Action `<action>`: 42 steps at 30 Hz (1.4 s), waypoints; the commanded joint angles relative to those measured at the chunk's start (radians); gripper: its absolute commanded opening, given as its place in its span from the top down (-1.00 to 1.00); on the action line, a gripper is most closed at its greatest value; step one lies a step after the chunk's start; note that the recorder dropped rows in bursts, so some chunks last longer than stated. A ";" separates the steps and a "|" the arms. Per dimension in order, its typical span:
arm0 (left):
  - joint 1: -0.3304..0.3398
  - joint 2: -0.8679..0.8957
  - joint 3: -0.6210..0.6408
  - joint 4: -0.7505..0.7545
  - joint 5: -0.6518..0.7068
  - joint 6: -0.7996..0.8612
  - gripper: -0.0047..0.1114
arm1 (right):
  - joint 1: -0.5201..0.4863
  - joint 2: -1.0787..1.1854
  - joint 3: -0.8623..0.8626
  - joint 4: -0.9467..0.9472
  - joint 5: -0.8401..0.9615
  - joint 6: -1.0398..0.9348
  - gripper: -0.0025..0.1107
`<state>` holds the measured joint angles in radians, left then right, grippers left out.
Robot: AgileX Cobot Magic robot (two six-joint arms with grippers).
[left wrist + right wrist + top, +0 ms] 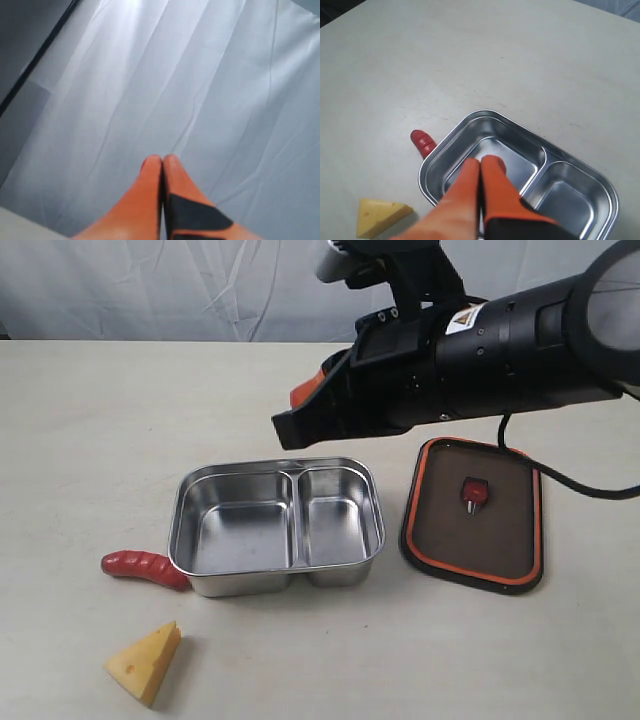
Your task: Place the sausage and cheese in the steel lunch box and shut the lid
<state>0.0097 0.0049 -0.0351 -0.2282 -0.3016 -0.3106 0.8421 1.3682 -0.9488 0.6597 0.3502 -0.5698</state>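
The steel lunch box [180, 510] stands open mid-table, both compartments bare. A red sausage [145, 567] lies against its front-left corner, and the yellow cheese [147, 660] sits nearer the front edge. Right of the box, the dark lid [472, 515] rests with its orange seal up. My right gripper [303, 392] hangs shut and holding nothing above the box's back edge. In the right wrist view this gripper [481, 161] is over the larger compartment of the box [485, 113], with the sausage [422, 142] and cheese [380, 216] to the left. My left gripper [162, 159] is shut, holding nothing, and faces a white curtain.
The right arm's black body [500, 350] spans the air above the lid and the box's back right. A black cable [560, 480] droops over the lid's back right corner. A white curtain [150, 290] backs the beige table [100, 420].
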 commanded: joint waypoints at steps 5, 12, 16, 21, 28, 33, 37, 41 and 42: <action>-0.031 0.418 -0.433 0.428 0.498 0.098 0.92 | -0.004 -0.009 -0.004 -0.033 0.001 -0.002 0.97; -0.153 0.931 -0.835 0.189 1.012 0.959 0.92 | -0.004 -0.009 -0.004 -0.066 0.015 -0.002 0.97; -0.182 1.115 -0.927 0.152 1.167 1.197 0.92 | -0.004 -0.009 -0.004 -0.066 0.047 -0.002 0.97; -0.216 1.238 -0.930 0.147 1.184 1.261 0.92 | -0.004 -0.009 -0.004 -0.108 0.112 -0.002 0.97; -0.323 1.389 -0.930 0.157 1.188 1.334 0.67 | -0.004 -0.009 -0.004 -0.138 0.168 0.010 0.97; -0.362 1.506 -0.930 0.185 1.174 1.390 0.09 | -0.004 -0.009 -0.004 -0.138 0.203 0.021 0.97; -0.362 1.587 -0.930 0.228 1.161 1.394 -0.06 | -0.004 -0.009 -0.004 -0.138 0.237 0.024 0.97; -0.362 1.635 -0.930 0.189 1.150 1.437 -0.05 | -0.004 -0.009 -0.002 -0.146 0.248 0.024 0.97; -0.362 1.645 -0.930 0.174 1.150 1.460 -0.05 | -0.004 -0.009 -0.002 -0.155 0.248 0.026 0.97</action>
<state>-0.3479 1.6229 -0.9585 -0.0140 0.8583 1.1059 0.8421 1.3661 -0.9488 0.5265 0.5935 -0.5486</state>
